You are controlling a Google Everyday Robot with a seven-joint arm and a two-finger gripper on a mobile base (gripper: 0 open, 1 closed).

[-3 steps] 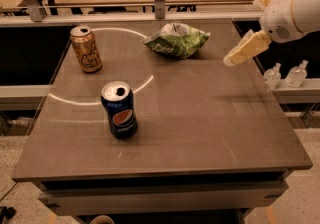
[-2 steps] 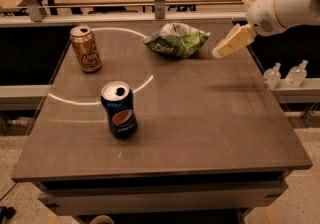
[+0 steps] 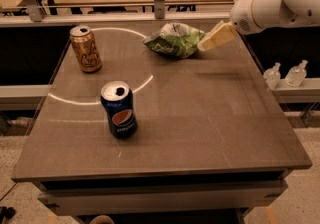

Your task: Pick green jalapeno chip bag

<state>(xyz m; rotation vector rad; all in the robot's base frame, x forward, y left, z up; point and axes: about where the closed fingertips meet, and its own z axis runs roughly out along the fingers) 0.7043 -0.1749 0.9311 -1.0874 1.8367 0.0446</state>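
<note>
Risk assessment, pick stage not yet done. Location of green jalapeno chip bag [image 3: 172, 40]: far centre of table [image 3: 210, 118], near back edge, crumpled and puffy. Gripper [image 3: 204, 45] at bag's right end, angled down-left, touching or just beside foil; contact not confirmable. Open or closed state of gripper: open, though seen only as one cream wedge. Probable faults, by judgement: shoving of light bag toward back edge through sideways approach; slip of slick, air-filled foil out of grasp; pinch on thin fold only, w/ drop on lift; scrape on tabletop if too low. Gold can [image 3: 86, 49] & blue can [image 3: 119, 109] well apart to left, knock unlikely. Hidden/unclear: bag's right end behind gripper; lettering unreadable; arm [image 3: 270, 3] cut off at top-right. Gripper held clear above surface.
</note>
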